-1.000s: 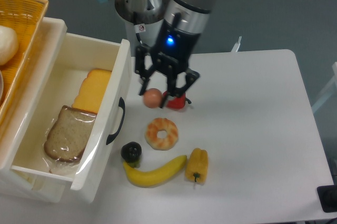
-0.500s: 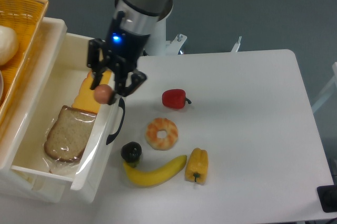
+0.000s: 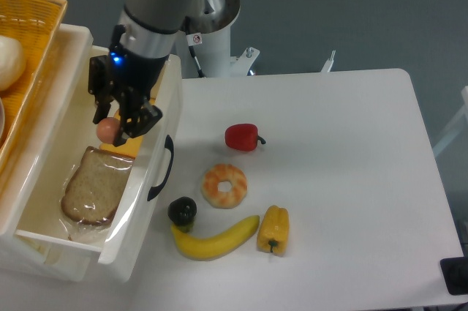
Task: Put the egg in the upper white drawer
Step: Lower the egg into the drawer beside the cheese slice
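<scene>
Egg (image 3: pixel 107 130) in tool (image 3: pixel 117 128), above upper white drawer (image 3: pixel 167 99)

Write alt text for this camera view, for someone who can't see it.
A robot arm's hand holds a pinkish egg over an open white drawer containing a bread slice. On the white table lie a red pepper, shrimp ring, banana and yellow pepper.

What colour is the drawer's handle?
Black: the curved handle on the white drawer front, clearest in the fixed camera view.
</scene>
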